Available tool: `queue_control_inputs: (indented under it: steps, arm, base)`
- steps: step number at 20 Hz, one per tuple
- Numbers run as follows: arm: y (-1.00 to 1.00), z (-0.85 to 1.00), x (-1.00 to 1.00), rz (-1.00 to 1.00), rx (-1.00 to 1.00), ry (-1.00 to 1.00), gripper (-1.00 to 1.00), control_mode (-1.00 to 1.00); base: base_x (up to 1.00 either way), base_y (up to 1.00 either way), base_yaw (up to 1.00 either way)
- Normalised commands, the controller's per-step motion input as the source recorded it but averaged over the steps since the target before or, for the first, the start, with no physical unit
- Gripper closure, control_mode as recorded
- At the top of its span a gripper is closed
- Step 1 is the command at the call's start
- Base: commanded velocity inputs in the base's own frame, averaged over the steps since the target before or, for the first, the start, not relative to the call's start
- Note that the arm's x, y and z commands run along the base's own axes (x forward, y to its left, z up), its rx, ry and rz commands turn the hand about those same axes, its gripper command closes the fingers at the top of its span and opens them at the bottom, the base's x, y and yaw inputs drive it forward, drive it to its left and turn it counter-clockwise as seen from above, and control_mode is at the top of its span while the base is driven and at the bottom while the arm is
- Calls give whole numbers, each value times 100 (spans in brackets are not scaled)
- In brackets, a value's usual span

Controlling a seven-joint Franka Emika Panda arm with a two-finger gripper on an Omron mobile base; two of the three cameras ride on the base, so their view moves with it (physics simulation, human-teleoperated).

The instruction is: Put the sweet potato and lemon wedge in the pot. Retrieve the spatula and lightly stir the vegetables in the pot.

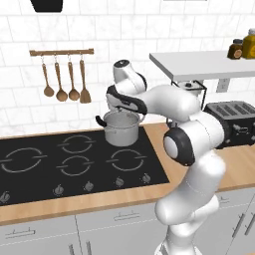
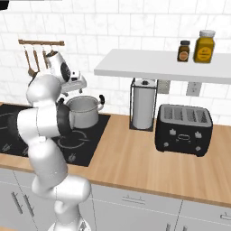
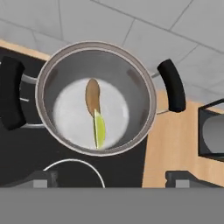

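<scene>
The silver pot (image 1: 121, 130) (image 2: 83, 113) stands on the back right burner of the black cooktop (image 1: 30, 184). In the hand view I look straight down into the pot (image 3: 131, 78). A brown sweet potato (image 3: 92, 94) lies on its bottom, and a yellow-green lemon wedge (image 3: 100, 129) lies against its lower end. My gripper (image 3: 112, 179) (image 2: 76, 89) hovers just above the pot's rim, open, with nothing between its fingertips (image 3: 41, 179). The wooden spatula (image 1: 85, 92) hangs rightmost on the wall rack, left of the pot.
Three wooden spoons (image 1: 61, 89) hang beside the spatula. Right of the stove, a paper towel holder (image 2: 143, 109) and a black toaster (image 2: 184, 128) stand on the wooden counter. A white shelf (image 2: 158, 65) with two jars juts out above them.
</scene>
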Motion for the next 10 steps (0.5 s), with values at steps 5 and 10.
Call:
queue_control_inputs:
  steps: [5, 10]
  arm:
    - [-36, 66, -100, 0, 17, -3, -100, -100]
    - [-44, 19, -96, 0, 18, 3, -100, -100]
  base:
    - [0, 0, 0]
    - [0, 0, 0]
